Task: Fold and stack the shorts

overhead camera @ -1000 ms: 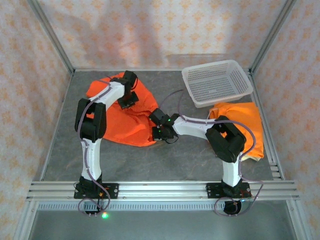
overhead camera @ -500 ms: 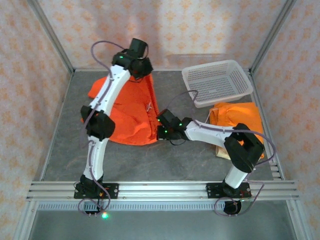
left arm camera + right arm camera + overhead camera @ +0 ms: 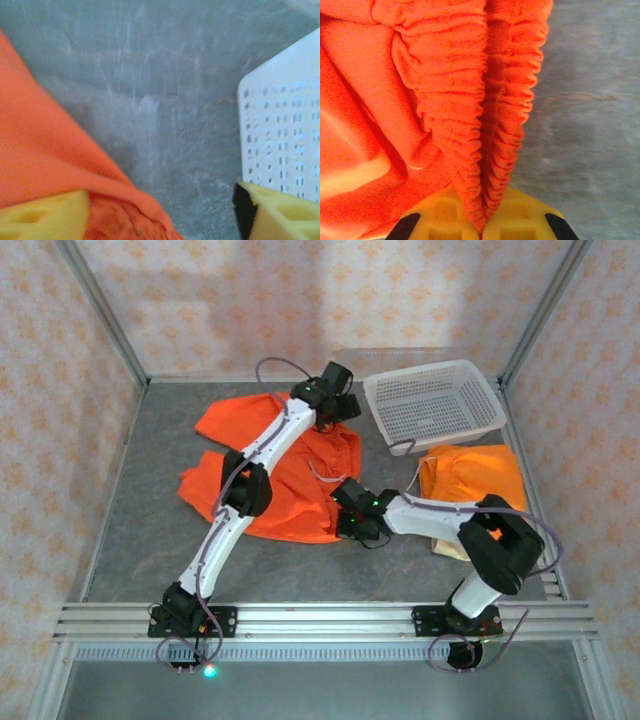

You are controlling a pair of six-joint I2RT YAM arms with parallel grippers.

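Top external: bare grey tabletop (image 3: 330, 565) open along near edge and far-left side. Far-right corner taken by white mesh basket (image 3: 435, 400). Right side taken by folded stack (image 3: 475, 475), orange on top, beige layer showing at near edge. Orange shorts (image 3: 270, 475) spread centre-left, rumpled, legs splayed left. Left gripper (image 3: 333, 405) over their far-right corner, just beside basket. Left wrist: jaws wide apart, cloth against one finger (image 3: 45, 215). Right gripper (image 3: 345, 525) at near-right edge of shorts. Right wrist: jaws clamped on gathered elastic waistband.
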